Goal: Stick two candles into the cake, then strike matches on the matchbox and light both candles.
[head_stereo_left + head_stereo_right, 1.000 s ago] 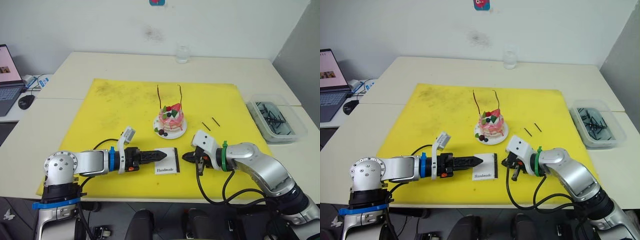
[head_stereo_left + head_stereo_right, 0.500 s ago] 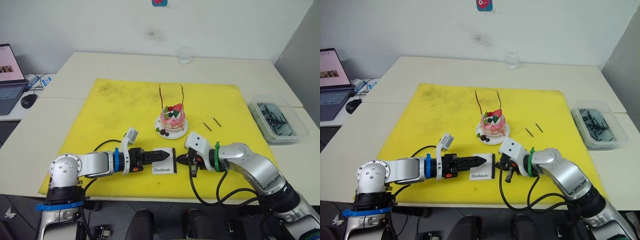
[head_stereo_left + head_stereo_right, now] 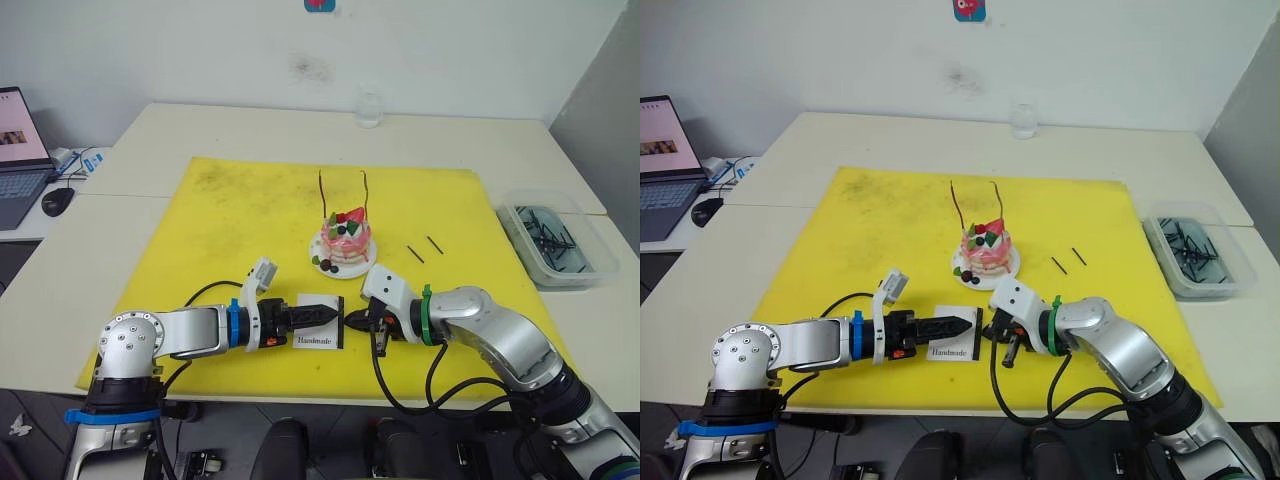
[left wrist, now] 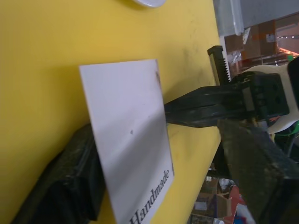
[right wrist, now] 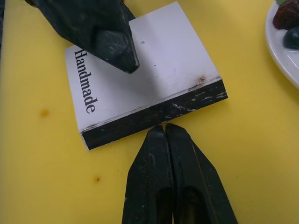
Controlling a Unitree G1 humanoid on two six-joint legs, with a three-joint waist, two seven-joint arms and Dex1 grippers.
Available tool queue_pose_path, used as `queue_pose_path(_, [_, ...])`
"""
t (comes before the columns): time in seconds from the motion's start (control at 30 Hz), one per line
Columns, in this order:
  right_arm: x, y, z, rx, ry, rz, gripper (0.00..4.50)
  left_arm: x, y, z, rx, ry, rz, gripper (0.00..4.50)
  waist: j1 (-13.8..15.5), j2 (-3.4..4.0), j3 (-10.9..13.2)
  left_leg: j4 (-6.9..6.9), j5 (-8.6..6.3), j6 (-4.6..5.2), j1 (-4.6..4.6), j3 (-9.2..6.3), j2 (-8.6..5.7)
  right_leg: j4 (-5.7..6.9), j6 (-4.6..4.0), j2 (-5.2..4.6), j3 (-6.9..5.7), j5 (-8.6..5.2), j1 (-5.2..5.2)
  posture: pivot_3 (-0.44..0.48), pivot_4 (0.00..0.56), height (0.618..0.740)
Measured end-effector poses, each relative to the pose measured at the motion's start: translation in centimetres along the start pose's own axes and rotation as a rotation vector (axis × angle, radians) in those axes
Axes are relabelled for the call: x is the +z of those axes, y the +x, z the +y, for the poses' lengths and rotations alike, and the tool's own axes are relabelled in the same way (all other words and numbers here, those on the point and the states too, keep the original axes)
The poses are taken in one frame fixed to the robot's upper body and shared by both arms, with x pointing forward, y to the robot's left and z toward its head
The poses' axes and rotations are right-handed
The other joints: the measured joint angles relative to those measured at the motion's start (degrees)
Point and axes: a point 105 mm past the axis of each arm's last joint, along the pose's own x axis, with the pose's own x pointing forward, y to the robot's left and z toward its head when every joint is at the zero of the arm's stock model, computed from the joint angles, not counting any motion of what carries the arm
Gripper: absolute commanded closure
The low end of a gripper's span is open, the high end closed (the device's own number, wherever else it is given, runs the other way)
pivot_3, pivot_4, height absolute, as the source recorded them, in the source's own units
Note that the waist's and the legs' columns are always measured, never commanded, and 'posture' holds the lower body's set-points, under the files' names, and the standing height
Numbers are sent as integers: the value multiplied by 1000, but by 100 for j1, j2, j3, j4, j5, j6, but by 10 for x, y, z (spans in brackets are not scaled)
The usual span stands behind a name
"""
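1. The matchbox [image 5: 140, 74] lies flat on the yellow mat [image 3: 240, 210], near the front edge and just nearer than the cake [image 3: 344, 240]; we read "Handmade" on its white top, and its black striking strip faces right.
2. The left gripper [image 3: 325, 312] reaches in from the left with its fingers spread around the box: one fingertip [image 5: 112, 44] hovers above the white top, the other lies along the box's side.
3. The right gripper [image 5: 164, 128] comes from the right with its two fingers pressed together, their tips at the striking strip. We see no match between them.
4. The cake sits on its small white plate [image 3: 325, 268] at the mat's centre, with both candles [image 3: 322, 192] standing upright in it, one left and one right.
5. Two matches [image 3: 422, 247] lie loose on the mat to the right of the cake.
6. A clear plastic bin [image 3: 590, 268] holding dark sticks stands on the table off the mat's right edge.
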Motion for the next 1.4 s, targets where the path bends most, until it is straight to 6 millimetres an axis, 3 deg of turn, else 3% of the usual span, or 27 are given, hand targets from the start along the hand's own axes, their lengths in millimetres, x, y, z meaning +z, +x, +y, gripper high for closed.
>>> queue_pose_path(0.3, [3, 1, -2, -22, 26, -17, 4500, 2, 0, 4, 21, 29, -5, 4448, 3, -1, 1, -1, 0, 0, -3, -2, 0, -1, 0, 0, -3, 0, -2, 0, 150, 740])
queue_pose_path(0.53, [9, -30, -22, -116, 53, -34, 4500, 21, -11, -32, -119, 75, -12, 4448, -10, -6, 5, -7, 0, 0, -3, -1, 5, -1, -1, 0, -2, -1, -5, 0, 150, 740])
queue_pose_path(0.67, [3, -63, -32, -173, 35, 11, 4500, 13, 2, -45, -170, 50, 24, 4448, 7, -6, 7, -10, 0, 0, -11, -2, 1, -8, 1, -2, -3, -2, -7, 0, 150, 740])
queue_pose_path(0.8, [-10, -85, -37, -207, 42, 68, 4500, 5, 20, -40, -148, 11, 25, 4448, 4, -8, 8, -11, 0, 0, -9, -1, 2, -10, 1, -1, -2, -3, -6, 0, 150, 740])
queue_pose_path(1.0, [-17, -82, -31, -194, 54, 78, 4500, -6, 32, -19, -72, -55, 27, 4448, -47, -8, 8, -11, 0, -1, -1, -10, 8, 3, 0, 15, -7, -3, -8, 0, 150, 740])
queue_pose_path(1.23, [-18, -53, -18, -124, 28, 71, 4500, -9, 35, -16, -86, -57, 34, 4448, -44, -8, 8, -10, 0, -1, -1, 1, 3, -2, 1, 12, 3, -3, -6, 0, 150, 740])
queue_pose_path(1.4, [-23, -43, -20, -114, 28, 85, 4500, -9, 35, -13, -81, -55, 34, 2987, -44, -8, 7, -10, 0, -1, 0, -3, 7, -2, 1, 12, 0, -3, -6, 0, 150, 740])
